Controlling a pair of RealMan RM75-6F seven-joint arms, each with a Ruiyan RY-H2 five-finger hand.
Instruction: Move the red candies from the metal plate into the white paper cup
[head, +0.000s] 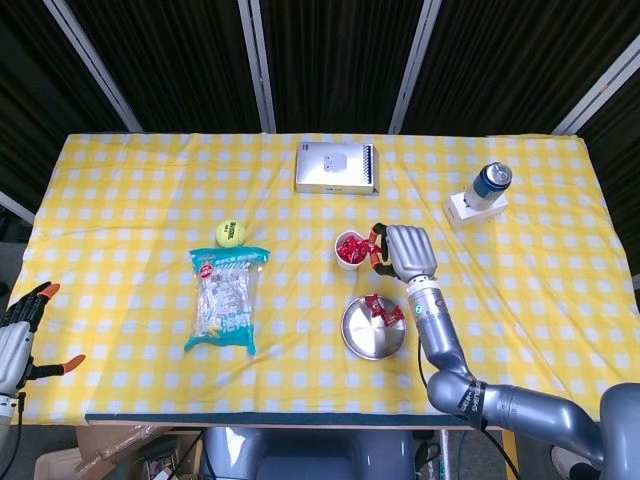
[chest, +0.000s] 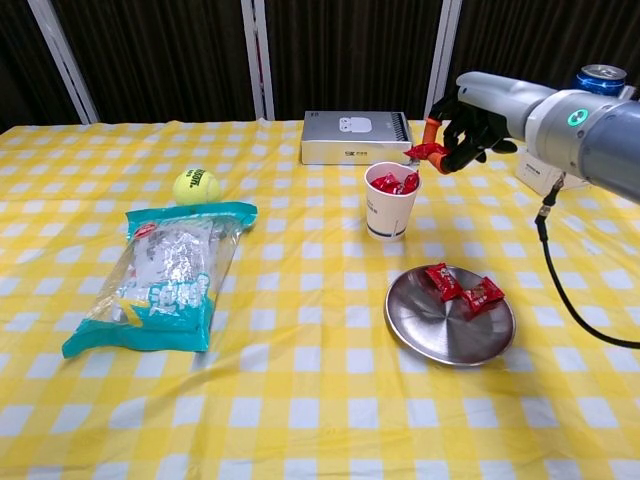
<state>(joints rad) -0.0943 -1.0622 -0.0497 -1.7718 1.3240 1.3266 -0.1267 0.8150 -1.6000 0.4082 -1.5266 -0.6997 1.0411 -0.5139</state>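
Observation:
My right hand hovers just right of and above the white paper cup, pinching a red candy at the cup's right rim. The cup holds several red candies. The metal plate lies in front of the cup with two red candies on it. My left hand hangs off the table's left front corner with its fingers spread, holding nothing.
A teal snack bag and a tennis ball lie to the left. A grey box stands behind the cup. A blue can stands on a white box at the far right.

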